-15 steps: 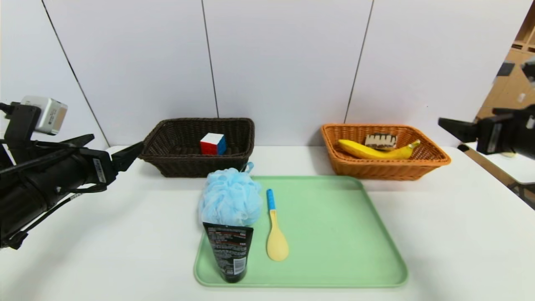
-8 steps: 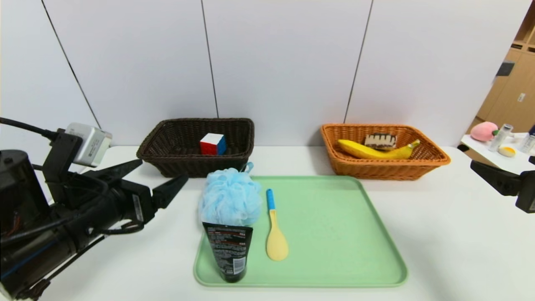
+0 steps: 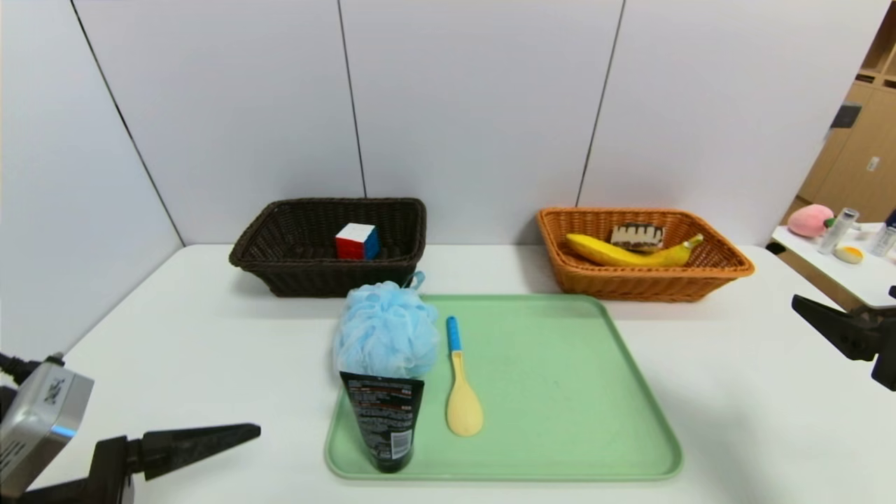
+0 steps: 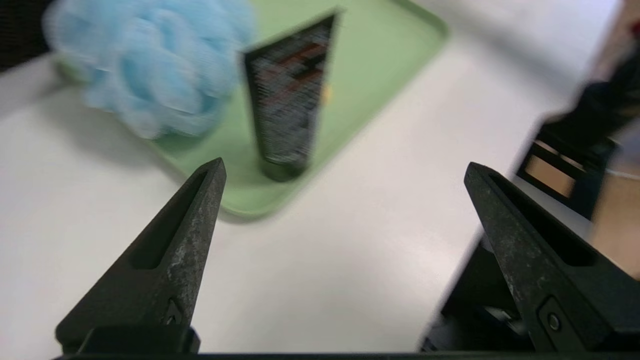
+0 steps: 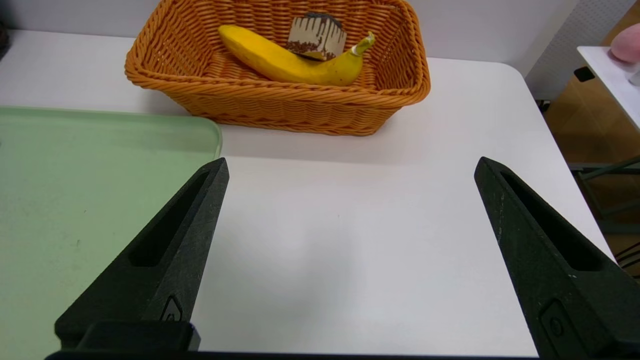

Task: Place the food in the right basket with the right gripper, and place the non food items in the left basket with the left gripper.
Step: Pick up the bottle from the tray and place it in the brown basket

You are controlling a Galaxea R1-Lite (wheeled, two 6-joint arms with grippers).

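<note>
The puzzle cube [image 3: 356,241] lies in the dark brown left basket [image 3: 280,274]. The banana [image 3: 623,253] and cake slice [image 3: 637,236] lie in the orange right basket [image 3: 644,285]. The blue pouf [image 3: 385,332], black tube [image 3: 383,420] standing on its cap, and yellow spoon [image 3: 462,392] are on the green tray [image 3: 560,392]. My left gripper [image 4: 345,165] is open and empty, low at the table's front left; one of its fingers [image 3: 203,439] points at the tube. My right gripper [image 5: 351,161] is open and empty over bare table at the right edge, short of the orange basket [image 5: 280,100].
The white table [image 3: 210,336] meets wall panels behind the baskets. A side table [image 3: 840,269] with small items stands beyond the right edge. In the left wrist view the pouf [image 4: 150,65] and tube [image 4: 287,100] lie ahead on the tray [image 4: 380,55].
My left arm has swung down and back from beside the dark basket to the front left corner. My right arm has dropped lower at the right edge. The objects have not moved.
</note>
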